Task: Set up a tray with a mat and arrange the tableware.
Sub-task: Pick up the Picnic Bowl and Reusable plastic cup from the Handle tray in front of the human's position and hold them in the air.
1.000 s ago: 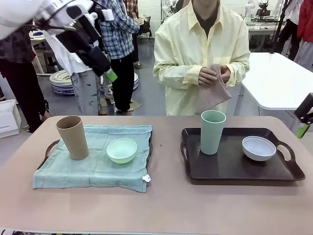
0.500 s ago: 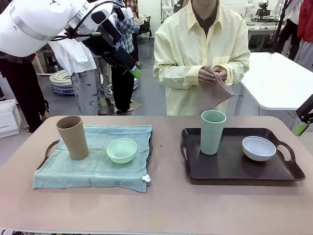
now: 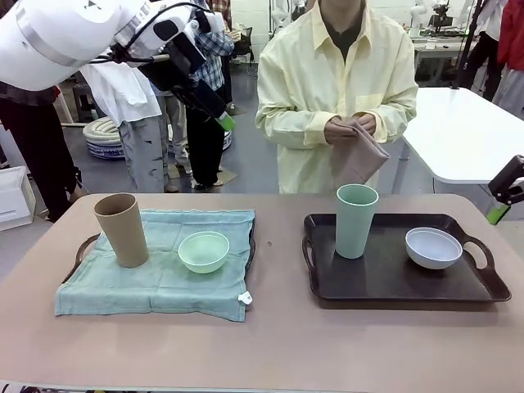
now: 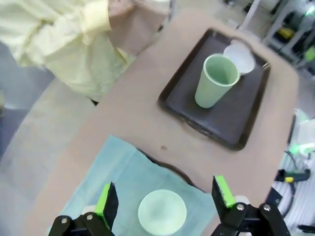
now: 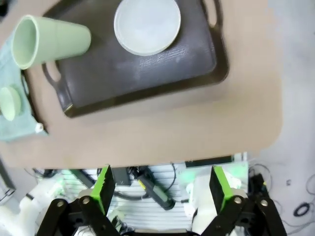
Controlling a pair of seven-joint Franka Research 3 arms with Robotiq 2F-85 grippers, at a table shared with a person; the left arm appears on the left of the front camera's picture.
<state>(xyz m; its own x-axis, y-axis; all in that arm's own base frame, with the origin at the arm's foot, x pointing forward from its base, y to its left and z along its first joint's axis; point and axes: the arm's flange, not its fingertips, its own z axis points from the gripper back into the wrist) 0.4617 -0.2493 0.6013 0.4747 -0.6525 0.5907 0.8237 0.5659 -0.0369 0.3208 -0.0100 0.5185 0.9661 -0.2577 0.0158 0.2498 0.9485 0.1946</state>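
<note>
2 tumblers: tan tumbler (image 3: 121, 229), grn tumbler (image 3: 357, 221); 2 bowls: mint bowl (image 3: 203, 250), whitish bowl (image 3: 433, 247); 2 trays (image 3: 81, 250) (image 3: 385, 282); 1 mat (image 3: 164, 282); 1 cloth (image 3: 359, 160).

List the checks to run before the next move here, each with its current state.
1. Left gripper open, empty: ok.
2. Right gripper open, empty: ok.
3. Teal mat covers the left tray, tan cup and mint bowl on it: ok.
4. Mat on the right tray: not ok; bare under the green cup and white bowl.
5. Second mat available: ok, the person holds a folded cloth.
</note>
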